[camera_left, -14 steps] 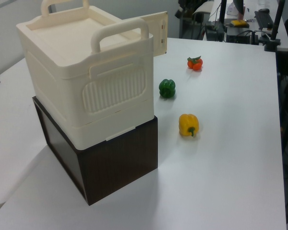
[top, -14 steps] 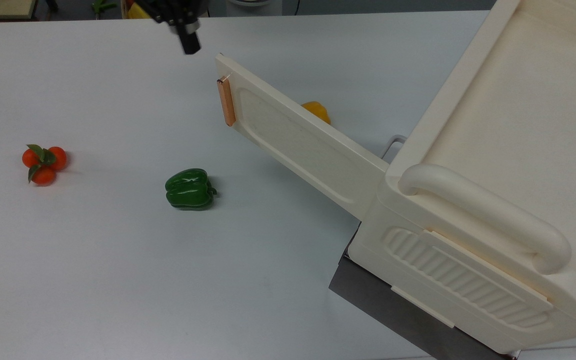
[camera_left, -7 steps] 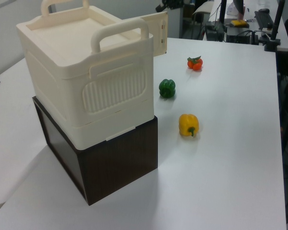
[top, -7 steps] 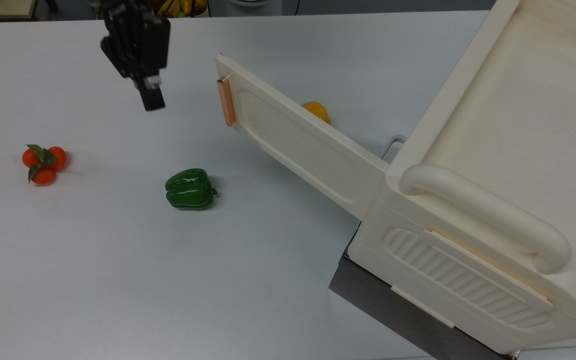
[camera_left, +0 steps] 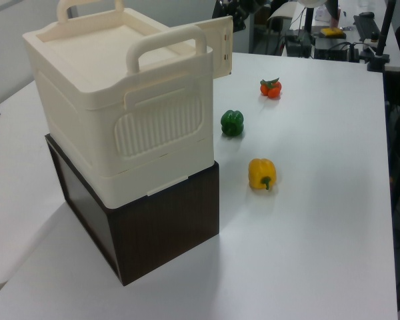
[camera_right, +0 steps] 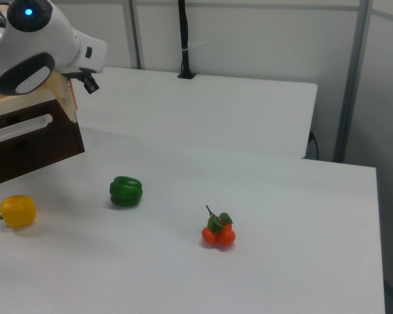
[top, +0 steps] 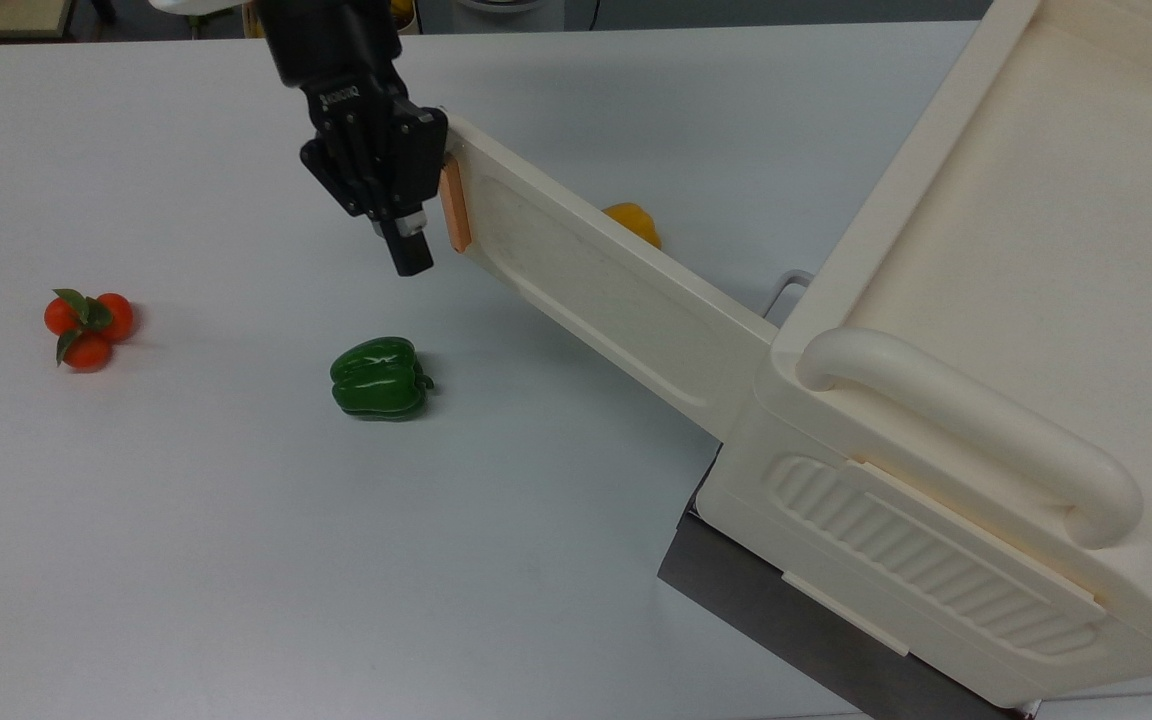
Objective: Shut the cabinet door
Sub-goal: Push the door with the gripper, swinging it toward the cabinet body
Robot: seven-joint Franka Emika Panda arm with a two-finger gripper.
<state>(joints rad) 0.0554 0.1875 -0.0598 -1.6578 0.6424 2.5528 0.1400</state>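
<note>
Cream door: I see the cabinet door swung wide open, sticking out from the cabinet's front corner toward the top view's upper left, its free end hanging above the table.
Cabinet: the cabinet fills the top view's right side, cream box with a thick rounded top handle and a ribbed side panel, sitting on a dark base.
Door handle: a copper-orange bar at the door's free end, the end farthest from the cabinet.
Gripper: my gripper is right against that free end, its black body just beside the copper-orange bar on the side away from the cabinet; one dark finger points down past the door's lower edge.
Gripper state: I cannot tell whether the fingers are parted or closed, and I see nothing held.
Green bell pepper: the pepper lies on the white table, in front of the open door, apart from the cabinet.
Yellow bell pepper: this one lies behind the door, near the cabinet's front.
Tomato cluster: small orange-red fruits with leaves, farthest from the cabinet.
</note>
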